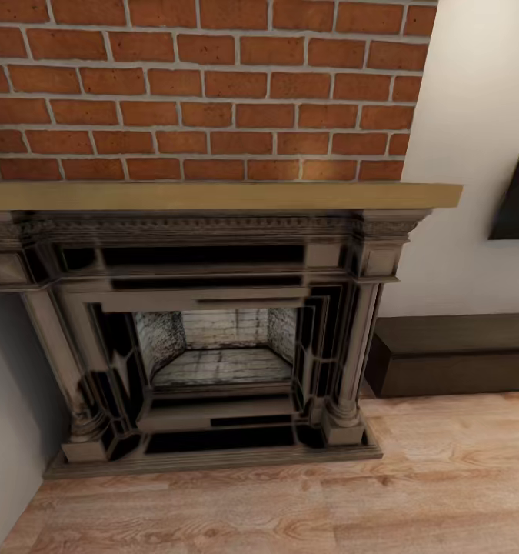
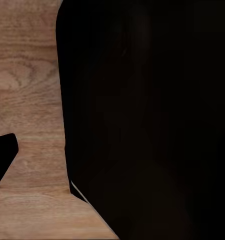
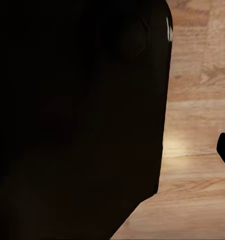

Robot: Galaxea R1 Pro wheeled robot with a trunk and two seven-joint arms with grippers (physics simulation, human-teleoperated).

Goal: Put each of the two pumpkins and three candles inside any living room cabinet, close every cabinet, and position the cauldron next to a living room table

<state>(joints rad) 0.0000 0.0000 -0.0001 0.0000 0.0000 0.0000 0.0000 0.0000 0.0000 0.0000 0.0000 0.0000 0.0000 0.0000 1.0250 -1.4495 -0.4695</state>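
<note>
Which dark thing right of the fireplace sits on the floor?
The low dark brown cabinet, resting on the wood floor. The other dark object hangs on the wall above it.

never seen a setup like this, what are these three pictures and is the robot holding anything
It is a simulated wheeled robot with two arms, driven remotely by a person. The big picture comes from a camera on its head: it faces a fireplace under a wooden mantel and a brick wall, with a low dark cabinet to the right on the wood floor. The two small pictures come from cameras near each arm's fingers. Both are mostly blocked by a large black shape, with floor beside it, so I cannot tell whether the fingers are open or holding anything. There are no pumpkins, candles or cauldron in front of it.
</note>
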